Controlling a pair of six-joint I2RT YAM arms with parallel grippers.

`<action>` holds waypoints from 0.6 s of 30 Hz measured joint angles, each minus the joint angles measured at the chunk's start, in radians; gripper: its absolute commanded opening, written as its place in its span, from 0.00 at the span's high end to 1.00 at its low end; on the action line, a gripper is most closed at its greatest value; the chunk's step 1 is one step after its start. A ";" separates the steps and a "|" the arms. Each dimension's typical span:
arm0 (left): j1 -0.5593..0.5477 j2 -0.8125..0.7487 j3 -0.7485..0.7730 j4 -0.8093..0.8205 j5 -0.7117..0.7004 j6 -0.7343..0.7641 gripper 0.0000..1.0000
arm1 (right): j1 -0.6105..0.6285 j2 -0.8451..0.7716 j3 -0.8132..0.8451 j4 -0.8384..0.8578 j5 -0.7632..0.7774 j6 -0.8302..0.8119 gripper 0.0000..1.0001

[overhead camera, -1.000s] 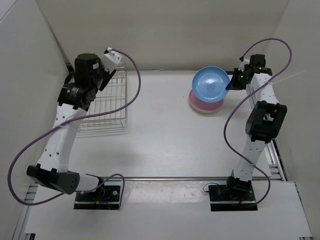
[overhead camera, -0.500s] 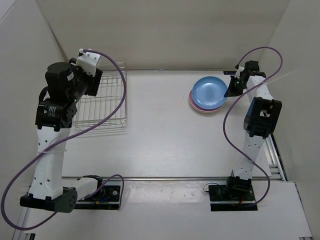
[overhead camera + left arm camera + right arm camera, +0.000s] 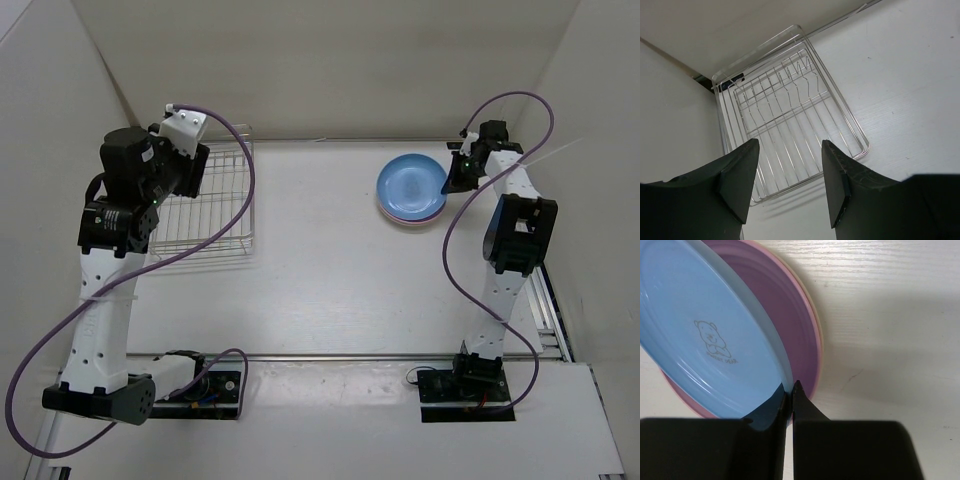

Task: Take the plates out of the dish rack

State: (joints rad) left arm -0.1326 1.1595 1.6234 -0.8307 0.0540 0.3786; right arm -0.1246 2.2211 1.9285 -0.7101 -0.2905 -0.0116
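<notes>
A white worktop (image 3: pixel 320 260), enclosed by plain pale walls (image 3: pixel 330 70) on three sides, carries the whole setup. Both arm bases are bolted at its near edge.

At the far left corner, the dish rack (image 3: pixel 790 115) lies flat, its long axis running near to far. No plates stand in it. The left end effector (image 3: pixel 789 165) hangs above the rack with its fingers spread and nothing between them.

Toward the far right corner, the right end effector (image 3: pixel 791 395) is pressed together on the rim of the blue plate (image 3: pixel 715 340). It pinches the edge that faces the right side of the worktop. The plate extends from the fingers toward the worktop centre and sits tilted over the pink plate (image 3: pixel 785 325). A cream plate (image 3: pixel 820 342) shows as a thin rim beneath the pink one.

Assessment: this is the last plate. The right arm alone is in reach; the left is well apart. The plate should lie level on the stack before the fingers part, or it may slide off.
</notes>
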 measured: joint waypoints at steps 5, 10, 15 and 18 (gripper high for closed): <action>0.000 0.000 -0.007 0.000 0.012 -0.002 0.36 | 0.002 0.000 0.000 0.000 0.002 -0.002 0.95; 0.000 0.000 -0.007 0.000 0.022 -0.003 0.38 | 0.002 0.000 -0.002 0.000 0.007 -0.016 0.78; 0.000 0.000 -0.013 0.000 0.035 -0.003 0.38 | 0.002 0.000 -0.015 -0.003 0.009 -0.025 0.68; 0.000 -0.002 -0.015 0.002 0.042 -0.003 0.38 | 0.002 0.000 -0.016 -0.005 0.012 -0.030 0.48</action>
State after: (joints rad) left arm -0.1326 1.1572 1.6085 -0.8288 0.0956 0.3759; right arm -0.1223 2.2208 1.9129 -0.7151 -0.2787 -0.0418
